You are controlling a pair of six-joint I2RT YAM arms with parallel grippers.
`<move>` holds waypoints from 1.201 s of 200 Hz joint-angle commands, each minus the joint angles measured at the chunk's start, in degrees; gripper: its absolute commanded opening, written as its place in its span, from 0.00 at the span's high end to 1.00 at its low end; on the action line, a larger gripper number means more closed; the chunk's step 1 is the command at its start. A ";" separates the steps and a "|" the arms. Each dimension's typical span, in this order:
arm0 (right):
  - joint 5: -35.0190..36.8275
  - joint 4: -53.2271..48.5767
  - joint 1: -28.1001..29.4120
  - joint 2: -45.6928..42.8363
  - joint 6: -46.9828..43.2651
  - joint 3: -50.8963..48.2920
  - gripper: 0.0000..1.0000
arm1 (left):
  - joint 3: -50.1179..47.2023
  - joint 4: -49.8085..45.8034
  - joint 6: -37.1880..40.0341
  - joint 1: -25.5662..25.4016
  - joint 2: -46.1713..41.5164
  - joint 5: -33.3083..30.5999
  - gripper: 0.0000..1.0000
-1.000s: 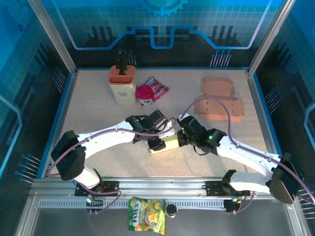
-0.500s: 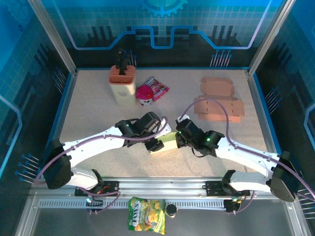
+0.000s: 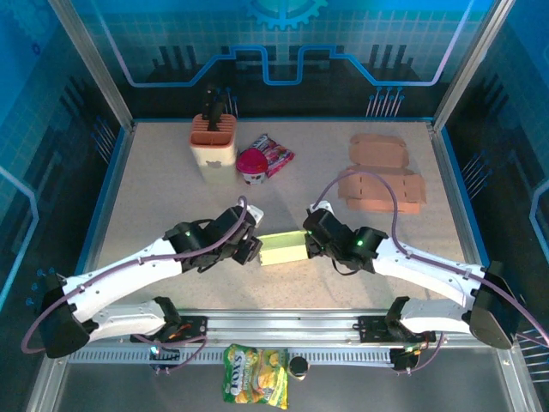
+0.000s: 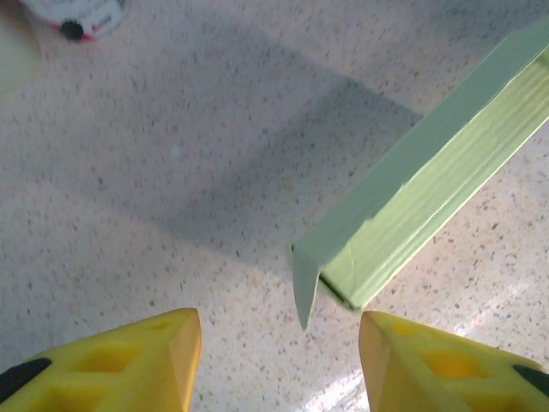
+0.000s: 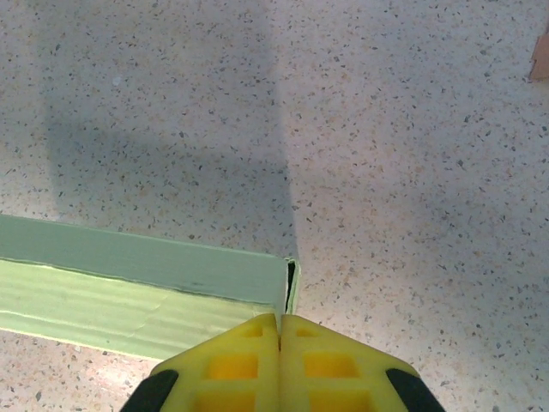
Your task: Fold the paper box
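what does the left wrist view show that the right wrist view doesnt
Left wrist view: the left gripper open, fingers apart with nothing between them, a loose flap on the end of the green paper box facing it, and part of a pink-rimmed cup in the top corner.
Right wrist view: the right gripper shut at the box's other end (whether it pinches paper I cannot tell), and a sliver of brown cardboard at the right edge.
Both: the box lying on the speckled table.

The paper box (image 3: pixel 283 249) is pale green, the table (image 3: pixel 154 189) speckled beige.
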 commanded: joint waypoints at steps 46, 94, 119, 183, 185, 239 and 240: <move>0.76 -3.30 0.93 0.98 2.20 2.10 1.00 | -0.48 2.60 -3.20 -0.32 2.81 4.25 0.60; 1.15 -3.67 0.93 0.30 2.12 2.13 1.00 | 0.66 3.73 -2.61 -0.83 6.53 2.33 0.64; 1.02 -3.68 0.93 0.18 2.03 2.10 1.00 | 0.86 3.97 -2.07 -1.12 7.94 0.99 0.68; 0.75 -3.81 0.93 0.02 2.03 2.26 1.00 | 0.53 5.52 -2.85 -1.29 7.80 -0.48 0.76; 0.77 -3.78 0.93 -0.02 2.03 2.26 1.00 | 0.49 5.52 -2.85 -1.31 7.79 -0.45 0.76; 0.72 -3.80 0.90 -0.13 2.20 2.11 1.00 | 0.57 5.50 -3.22 -1.29 8.05 -0.69 0.85; 0.72 -3.78 0.96 -0.10 2.20 2.14 1.00 | 0.66 5.49 -3.25 -1.34 8.02 -0.65 0.85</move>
